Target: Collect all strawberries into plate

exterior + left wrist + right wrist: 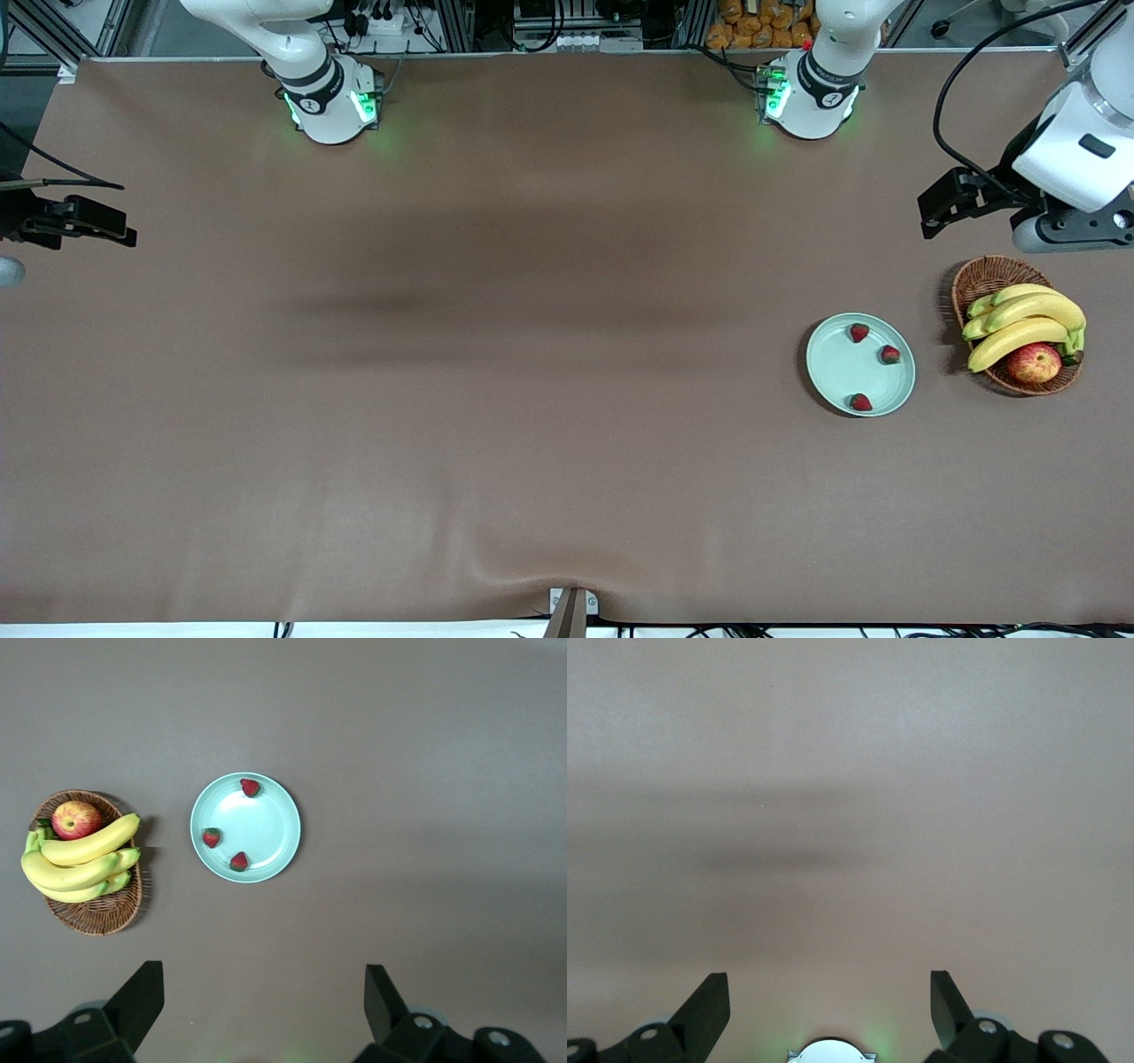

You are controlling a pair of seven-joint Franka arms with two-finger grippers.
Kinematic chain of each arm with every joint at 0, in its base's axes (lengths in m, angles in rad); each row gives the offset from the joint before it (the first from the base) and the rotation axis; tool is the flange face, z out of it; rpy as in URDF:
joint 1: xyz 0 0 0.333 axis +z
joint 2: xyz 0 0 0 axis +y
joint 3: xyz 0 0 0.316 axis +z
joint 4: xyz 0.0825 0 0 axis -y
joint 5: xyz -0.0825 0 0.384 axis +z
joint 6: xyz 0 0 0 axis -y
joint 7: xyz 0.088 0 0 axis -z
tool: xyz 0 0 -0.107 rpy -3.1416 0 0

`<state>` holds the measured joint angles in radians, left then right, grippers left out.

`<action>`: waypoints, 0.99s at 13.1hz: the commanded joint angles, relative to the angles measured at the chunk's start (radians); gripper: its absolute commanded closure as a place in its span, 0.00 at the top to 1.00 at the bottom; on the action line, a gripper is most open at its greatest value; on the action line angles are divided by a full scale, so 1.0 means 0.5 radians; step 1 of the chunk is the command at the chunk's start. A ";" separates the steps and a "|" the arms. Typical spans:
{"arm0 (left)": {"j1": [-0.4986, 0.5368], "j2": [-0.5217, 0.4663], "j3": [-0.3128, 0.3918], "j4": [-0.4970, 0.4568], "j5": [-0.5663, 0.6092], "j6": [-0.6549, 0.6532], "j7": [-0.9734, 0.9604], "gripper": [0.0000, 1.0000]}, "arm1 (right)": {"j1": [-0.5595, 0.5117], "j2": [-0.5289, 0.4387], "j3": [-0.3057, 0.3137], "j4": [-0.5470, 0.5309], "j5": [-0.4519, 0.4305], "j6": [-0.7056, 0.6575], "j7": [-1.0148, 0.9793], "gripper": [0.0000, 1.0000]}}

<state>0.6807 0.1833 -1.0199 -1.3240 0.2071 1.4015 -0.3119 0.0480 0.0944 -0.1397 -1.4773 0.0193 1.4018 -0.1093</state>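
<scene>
Basket (983, 279) crowds plate (837, 363); elsewhere table (443, 399) seems open.

robot lab: aluminium framing (53, 35), cables (390, 22)

Counts: three strawberries are lying on one mint-green plate (837, 368), at 12 o'clock (858, 332), 3 o'clock (889, 354) and 6 o'clock (860, 402) on it. One wicker basket (979, 276) is holding one bunch of bananas (1023, 323) and one apple (1034, 362). Two arms are showing, one gripper each: left gripper (941, 206), right gripper (84, 221).

Basket (979, 279) partly hidden (under bananas (1019, 323), apple (1034, 362)).
</scene>
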 commanded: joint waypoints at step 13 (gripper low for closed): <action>-1.527 -0.722 1.994 -0.676 -0.433 0.163 0.099 1.00 | -0.016 -0.002 -0.015 0.025 0.017 -0.021 0.019 1.00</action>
<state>-0.0215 -0.0547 -0.0791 -1.4946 0.0078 1.4128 -0.2767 0.0452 0.0943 -0.1463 -1.4769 0.0193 1.4011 -0.1093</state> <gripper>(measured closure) 0.000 0.000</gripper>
